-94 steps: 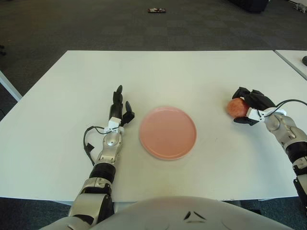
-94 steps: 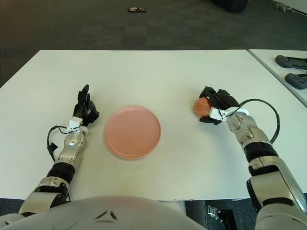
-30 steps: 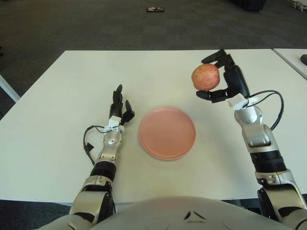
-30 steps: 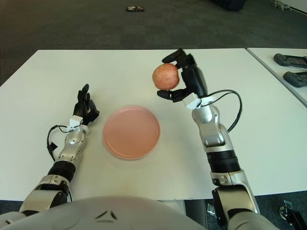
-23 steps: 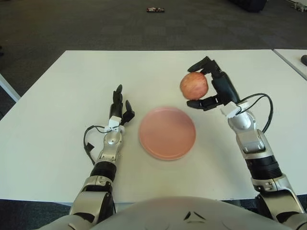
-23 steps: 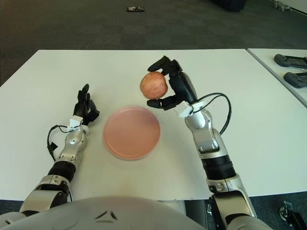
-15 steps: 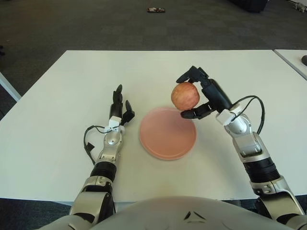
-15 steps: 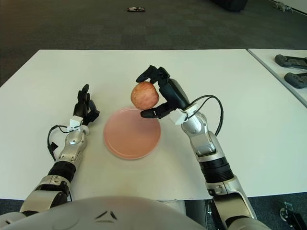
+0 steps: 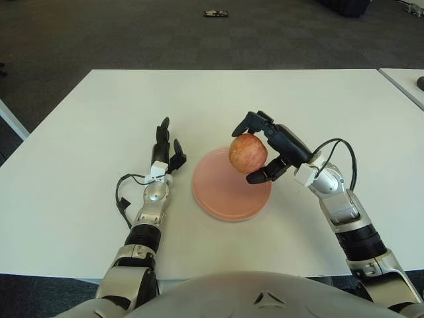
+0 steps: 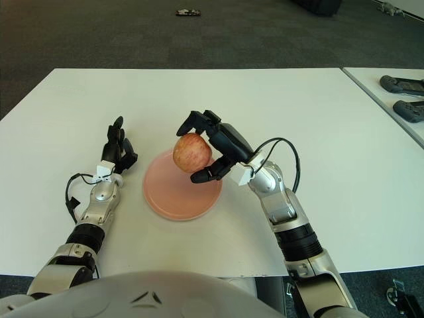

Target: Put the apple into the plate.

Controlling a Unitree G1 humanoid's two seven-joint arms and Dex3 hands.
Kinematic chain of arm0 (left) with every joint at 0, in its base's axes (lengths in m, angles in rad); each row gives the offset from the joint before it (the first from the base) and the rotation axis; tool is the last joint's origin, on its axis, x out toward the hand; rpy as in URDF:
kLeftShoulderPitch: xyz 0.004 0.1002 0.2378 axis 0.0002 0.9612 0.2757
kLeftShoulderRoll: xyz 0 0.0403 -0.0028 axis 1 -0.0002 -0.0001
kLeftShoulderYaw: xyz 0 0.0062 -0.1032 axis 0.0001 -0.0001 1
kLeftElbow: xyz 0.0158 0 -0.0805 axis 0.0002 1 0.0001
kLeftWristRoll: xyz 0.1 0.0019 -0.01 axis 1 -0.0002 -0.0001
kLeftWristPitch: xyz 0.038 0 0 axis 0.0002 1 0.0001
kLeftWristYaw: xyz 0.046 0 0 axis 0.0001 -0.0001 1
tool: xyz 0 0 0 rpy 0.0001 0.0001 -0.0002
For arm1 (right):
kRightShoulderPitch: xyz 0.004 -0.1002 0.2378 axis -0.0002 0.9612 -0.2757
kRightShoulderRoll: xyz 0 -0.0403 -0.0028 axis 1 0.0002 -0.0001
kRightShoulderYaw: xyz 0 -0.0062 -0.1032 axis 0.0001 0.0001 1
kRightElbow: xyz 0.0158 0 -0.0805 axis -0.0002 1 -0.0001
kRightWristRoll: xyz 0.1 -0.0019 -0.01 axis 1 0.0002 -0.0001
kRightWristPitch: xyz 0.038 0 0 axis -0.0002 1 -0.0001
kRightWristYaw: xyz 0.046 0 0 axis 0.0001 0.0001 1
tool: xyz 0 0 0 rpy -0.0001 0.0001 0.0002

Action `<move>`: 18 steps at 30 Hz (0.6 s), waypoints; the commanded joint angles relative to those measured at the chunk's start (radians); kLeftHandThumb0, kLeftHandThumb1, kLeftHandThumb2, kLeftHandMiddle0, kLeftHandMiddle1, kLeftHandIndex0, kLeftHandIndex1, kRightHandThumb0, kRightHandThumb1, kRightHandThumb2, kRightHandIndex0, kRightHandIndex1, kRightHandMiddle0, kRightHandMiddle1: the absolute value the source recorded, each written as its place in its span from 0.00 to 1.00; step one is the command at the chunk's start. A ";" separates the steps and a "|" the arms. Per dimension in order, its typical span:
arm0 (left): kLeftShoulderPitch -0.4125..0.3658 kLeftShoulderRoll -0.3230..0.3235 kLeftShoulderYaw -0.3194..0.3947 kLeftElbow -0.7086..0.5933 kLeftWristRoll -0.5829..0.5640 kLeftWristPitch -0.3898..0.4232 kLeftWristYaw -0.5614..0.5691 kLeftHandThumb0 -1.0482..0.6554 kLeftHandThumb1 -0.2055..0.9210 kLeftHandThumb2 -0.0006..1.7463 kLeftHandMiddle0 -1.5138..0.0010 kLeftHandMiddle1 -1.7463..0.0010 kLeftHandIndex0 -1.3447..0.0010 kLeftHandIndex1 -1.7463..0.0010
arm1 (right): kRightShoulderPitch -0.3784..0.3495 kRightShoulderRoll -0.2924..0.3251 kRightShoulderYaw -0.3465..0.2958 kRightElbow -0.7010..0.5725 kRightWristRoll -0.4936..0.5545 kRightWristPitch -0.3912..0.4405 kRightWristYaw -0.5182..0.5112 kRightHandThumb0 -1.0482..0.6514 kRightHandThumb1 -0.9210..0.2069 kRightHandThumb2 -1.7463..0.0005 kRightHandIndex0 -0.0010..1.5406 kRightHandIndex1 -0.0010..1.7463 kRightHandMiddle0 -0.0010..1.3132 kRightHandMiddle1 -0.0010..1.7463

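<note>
A round red-yellow apple [image 9: 248,152], clasped in the right robot hand [image 9: 268,147], hangs above the flat pink plate [image 9: 231,184] on the white table [image 9: 79,132]. Released from this height, it could bounce or roll off the shallow rim. A second ago it was farther right. The left robot hand [image 9: 162,156] shows left of the plate, fingers extended.

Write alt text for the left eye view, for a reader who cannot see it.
The robot's right hand holds a red apple over the pink plate at the middle of a white table, the apple not yet set down. The left hand shows to the left of the plate, fingers open and holding nothing.
</note>
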 commanded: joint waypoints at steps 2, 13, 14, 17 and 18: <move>0.019 -0.004 -0.003 0.003 0.008 0.020 0.005 0.14 1.00 0.58 0.88 1.00 1.00 0.73 | -0.001 -0.011 -0.002 -0.021 0.015 -0.005 0.020 0.54 0.52 0.26 0.79 1.00 0.75 1.00; 0.017 -0.005 -0.003 0.004 0.005 0.020 0.002 0.14 1.00 0.58 0.87 1.00 1.00 0.72 | 0.009 -0.032 0.019 -0.024 -0.039 0.003 0.043 0.54 0.52 0.26 0.79 1.00 0.74 1.00; 0.017 -0.005 -0.003 0.004 0.005 0.020 0.002 0.14 1.00 0.58 0.87 1.00 1.00 0.72 | 0.010 -0.033 0.021 -0.024 -0.041 0.006 0.045 0.54 0.52 0.26 0.79 1.00 0.74 1.00; 0.016 -0.004 -0.003 0.005 0.005 0.020 0.002 0.14 1.00 0.58 0.87 1.00 1.00 0.72 | 0.012 -0.036 0.025 -0.025 -0.046 0.010 0.049 0.54 0.52 0.26 0.79 1.00 0.74 1.00; 0.016 -0.004 -0.003 0.004 0.005 0.020 0.001 0.14 1.00 0.59 0.87 1.00 1.00 0.72 | 0.014 -0.036 0.026 -0.025 -0.047 0.010 0.049 0.54 0.52 0.26 0.79 1.00 0.74 1.00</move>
